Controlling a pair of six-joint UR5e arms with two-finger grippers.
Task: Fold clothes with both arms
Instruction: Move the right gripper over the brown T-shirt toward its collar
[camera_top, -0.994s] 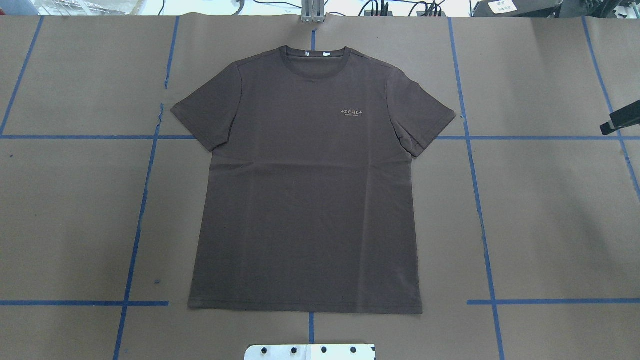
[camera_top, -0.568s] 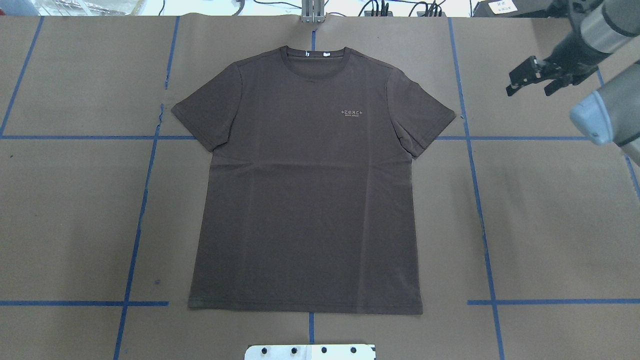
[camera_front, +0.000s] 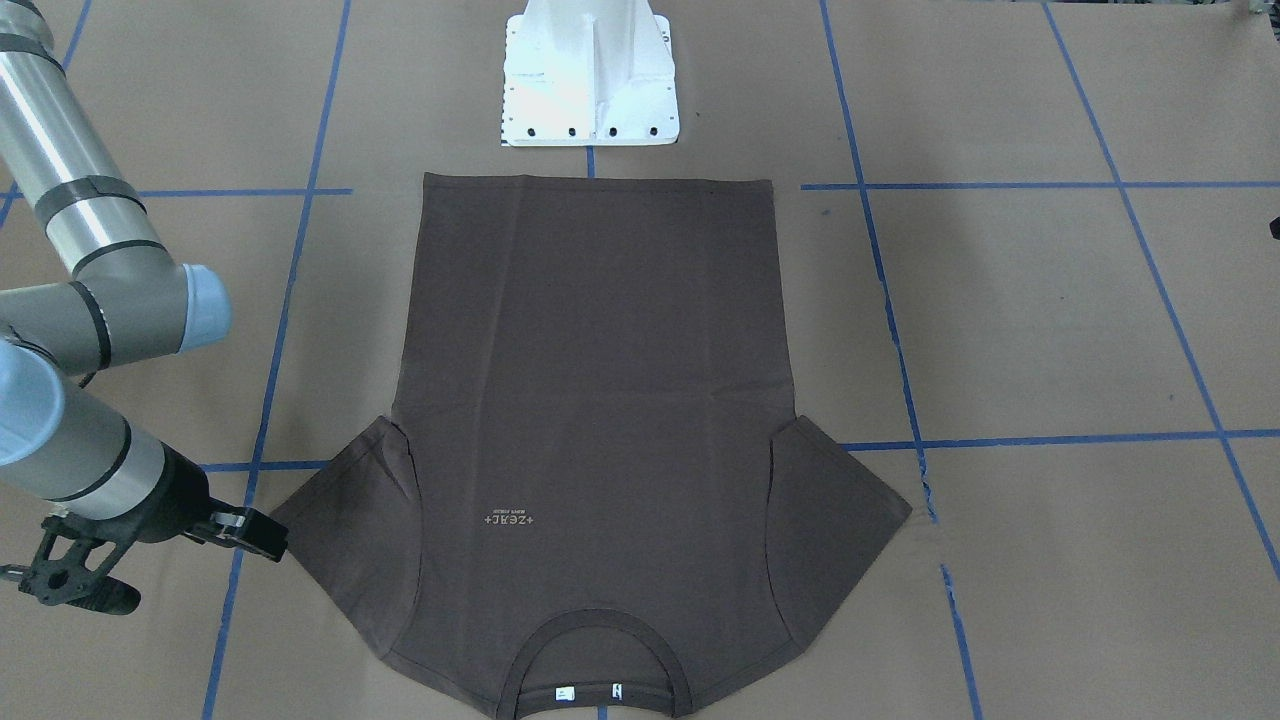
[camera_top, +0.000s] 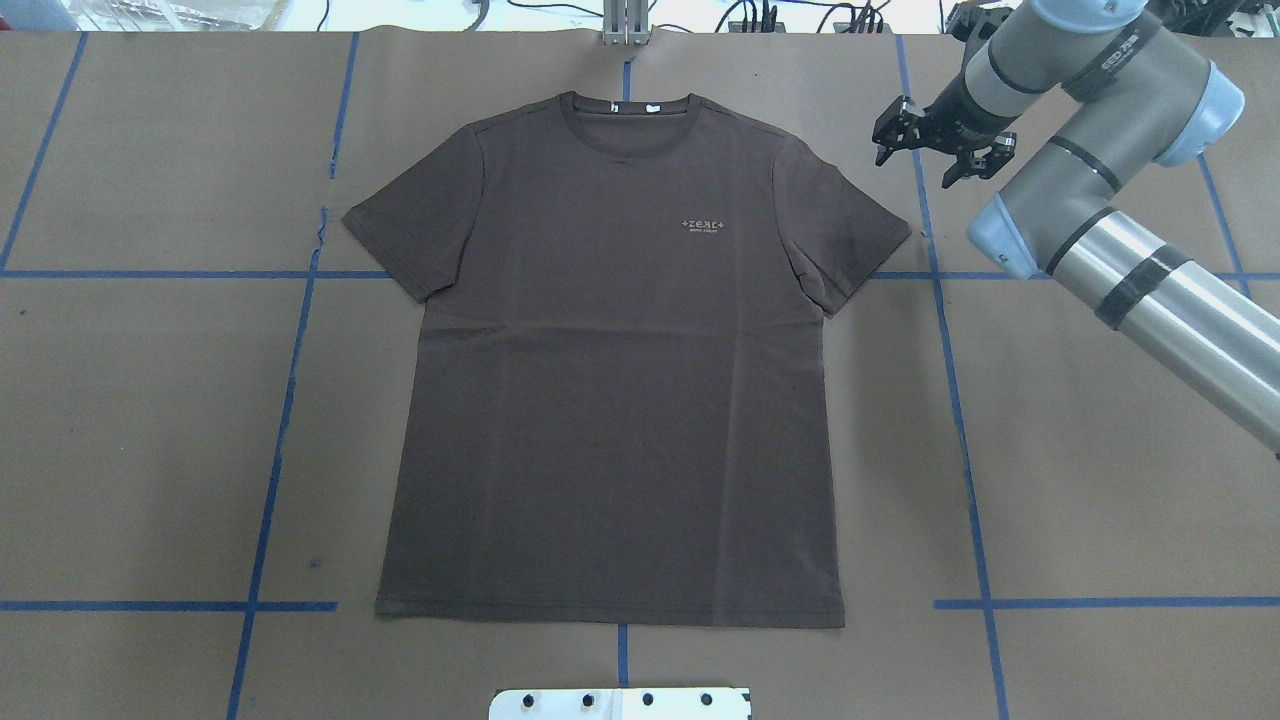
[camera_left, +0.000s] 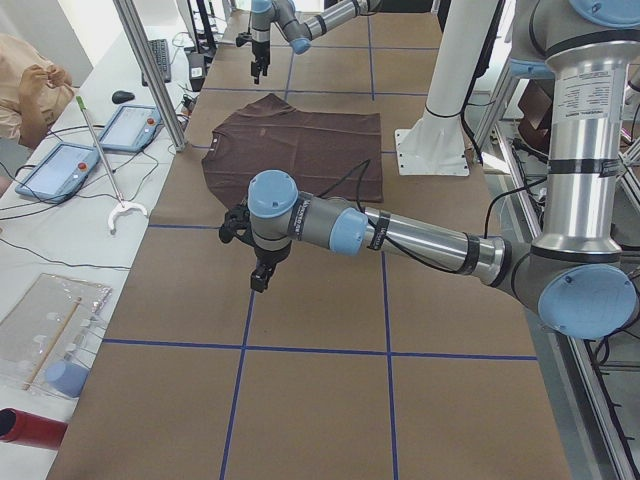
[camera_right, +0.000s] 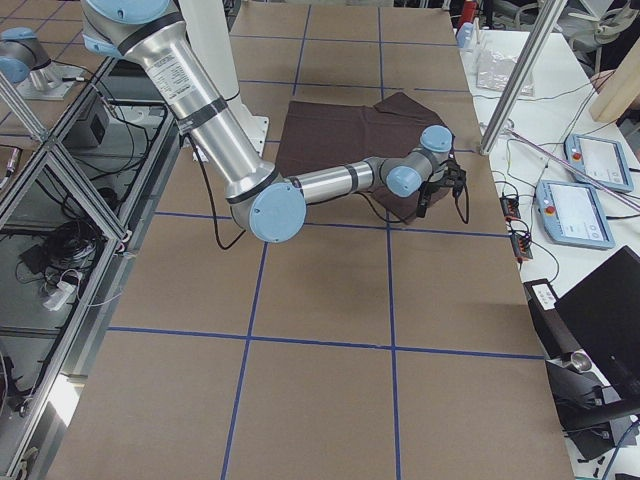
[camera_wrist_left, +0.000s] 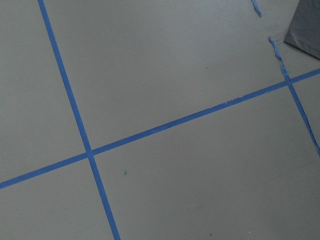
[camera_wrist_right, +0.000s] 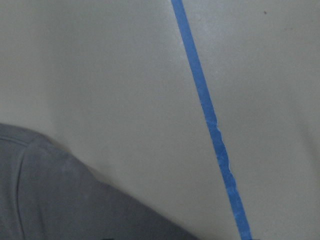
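The dark brown T-shirt (camera_top: 610, 370) lies flat and spread out, collar at the far edge and hem toward the robot's base. My right gripper (camera_top: 915, 165) hovers open just beyond the shirt's right shoulder, above the bare table. The front-facing view shows its fingers spread wide beside that sleeve (camera_front: 330, 530), holding nothing. That sleeve's edge (camera_wrist_right: 50, 200) fills the lower left of the right wrist view. My left gripper (camera_left: 256, 262) hangs over bare table off the shirt's left side. It shows only in the left side view, so I cannot tell whether its fingers are open or closed.
Blue tape lines (camera_top: 290, 380) grid the brown table cover. The white pedestal base (camera_front: 590, 80) stands just behind the hem. Off the far edge are an aluminium post (camera_left: 150, 70), tablets (camera_left: 60, 165) and a seated person (camera_left: 25, 85).
My right arm has swung in from the right edge and moved leftward, bringing its open gripper close to the shirt's right shoulder. The shirt has not moved.
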